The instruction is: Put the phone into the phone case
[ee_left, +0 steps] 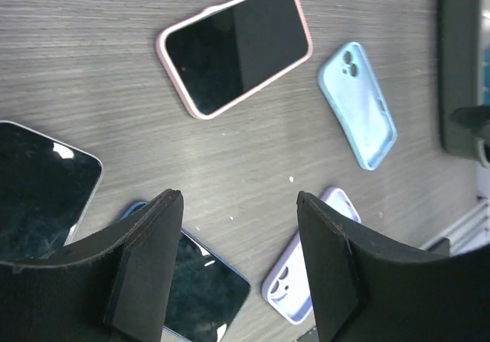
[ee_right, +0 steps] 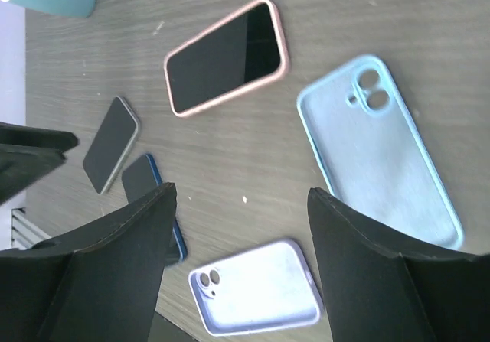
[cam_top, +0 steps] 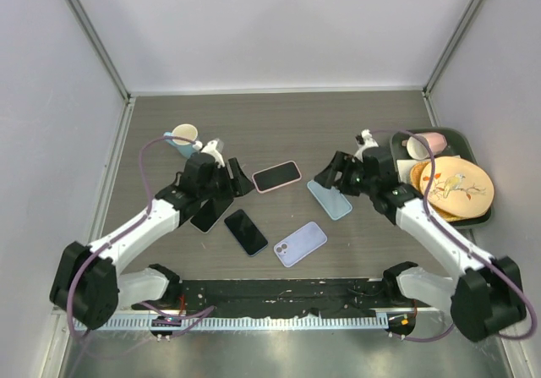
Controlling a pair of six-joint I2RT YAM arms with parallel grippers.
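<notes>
Phone [cam_top: 276, 176] is found face up near the middle of the desk [cam_top: 279, 120], black screen showing. It's sat inside a pink case [ee_left: 256, 84], and the rim can be seen running all the way round it. Everything else is placed off that phone, as seen from overhead.

Left hand [cam_top: 239, 180] is moving just to the left of the phone. It's released, fingers [ee_left: 157, 235] spread wide with nothing gripped, and desk, a dark phone and part of a purple case are seen in the gap from the wrist view. Right hand [cam_top: 326, 175] is moving just to the right of the phone, likewise released with nothing held. No contact with the phone is seen from either hand.

- A blue case [cam_top: 330, 199] is laid inside-up to the right of the phone and a bit nearer the arm bases, partly tucked under the right hand.
- A purple case [cam_top: 300, 243] is laid inside-up too, nearer the bases again, slightly right of the phone.
- A dark phone [cam_top: 246, 232] with a blue edge is laid screen-up beside the purple case, left of and nearer than the pink one.
- A silver-edged phone [cam_top: 209, 215] is half hidden under the left arm, further left.
- A teal mug [cam_top: 182, 139] is set left of the phone and further back.
- A tray [cam_top: 452, 130] with a cup [cam_top: 425, 145] and a bird plate [cam_top: 459, 188] is kept well off to the right.
</notes>
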